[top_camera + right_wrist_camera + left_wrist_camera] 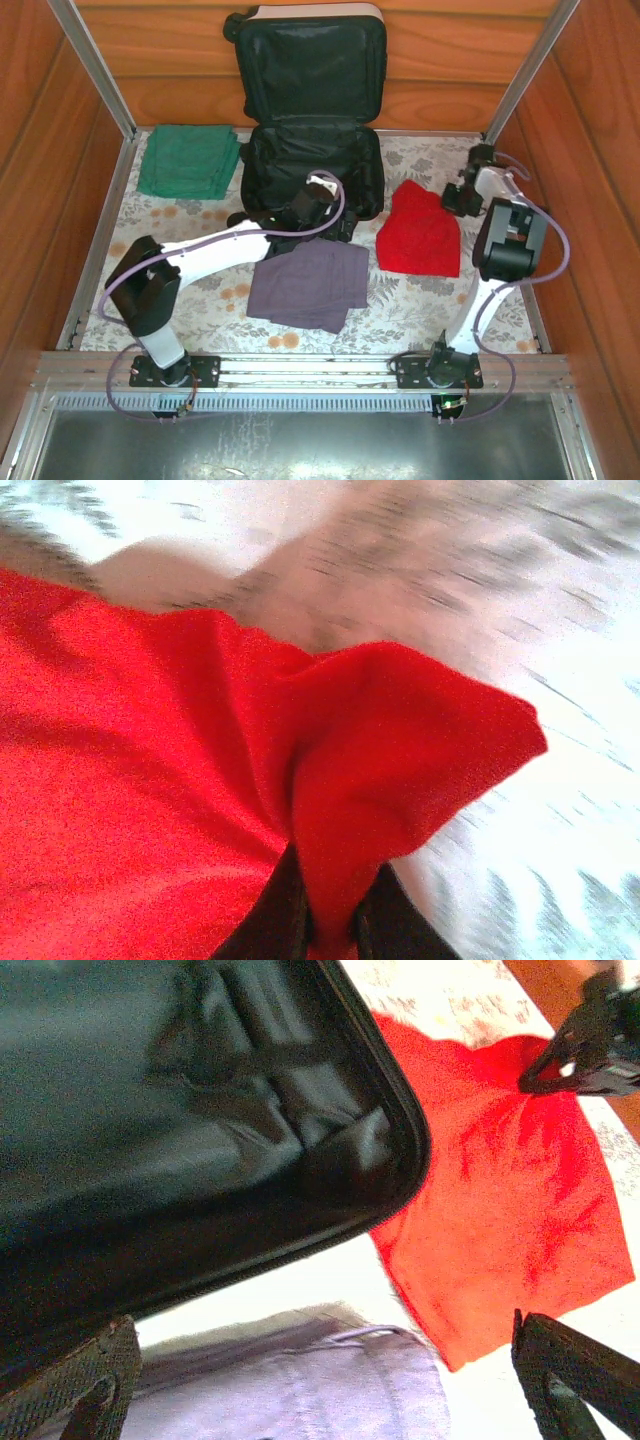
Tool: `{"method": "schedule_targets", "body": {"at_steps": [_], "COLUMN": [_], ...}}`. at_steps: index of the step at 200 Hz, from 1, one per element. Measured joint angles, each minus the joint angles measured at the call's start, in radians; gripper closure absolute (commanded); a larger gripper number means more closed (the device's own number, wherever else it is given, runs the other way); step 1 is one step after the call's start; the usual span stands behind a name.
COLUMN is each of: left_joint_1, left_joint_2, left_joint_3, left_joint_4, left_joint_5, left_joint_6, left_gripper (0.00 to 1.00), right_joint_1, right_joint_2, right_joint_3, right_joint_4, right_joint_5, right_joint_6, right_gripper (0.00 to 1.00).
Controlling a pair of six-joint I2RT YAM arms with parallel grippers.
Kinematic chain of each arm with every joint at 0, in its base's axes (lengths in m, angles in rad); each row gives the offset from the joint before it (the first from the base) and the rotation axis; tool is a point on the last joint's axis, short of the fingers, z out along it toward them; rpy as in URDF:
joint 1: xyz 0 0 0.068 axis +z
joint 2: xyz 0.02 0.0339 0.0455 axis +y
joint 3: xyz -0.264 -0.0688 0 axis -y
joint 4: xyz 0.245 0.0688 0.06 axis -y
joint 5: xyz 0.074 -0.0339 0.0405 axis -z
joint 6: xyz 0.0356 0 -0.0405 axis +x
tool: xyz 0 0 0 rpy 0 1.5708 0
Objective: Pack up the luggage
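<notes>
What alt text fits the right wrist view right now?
The right jaws pinch a corner of a red cloth at the bottom edge, where it bunches into a fold. A blurred patterned table cover lies behind.

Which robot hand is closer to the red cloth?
Right. The right gripper is pinching a fold of the red cloth; the left gripper is open by the near corner of the luggage, beside the cloth.
</notes>
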Motion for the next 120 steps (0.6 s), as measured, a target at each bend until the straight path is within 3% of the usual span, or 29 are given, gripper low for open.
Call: {"method": "schedule_targets", "body": {"at_steps": [33,73,120], "left_joint_1": [-0.098,-0.224,-0.237], "left_joint_2": [0.093,0.159,0.22], "left_joint_3": [0.041,0.131,0.216], "left_joint_4": [0.013,0.013,0.027], "left_joint_5": [0.019,0.04,0.079], "left_joint_6": [-0.214,-0.399,-0.617], "left_gripper": [0.0,0.01,0.02], "right_joint_1": [-0.097,-0.143,-0.151], "right_joint_2": [-0.153,-0.312,-0.449], "right_joint_3": [-0.157,-0.351,-0.525], "right_joint_4": [0.065,0.172,0.274], "right_joint_5": [0.001,-0.021,-0.056], "right_joint_6": [0.15,0.328,0.507], "right_gripper": [1.0,1.0,1.0]}}
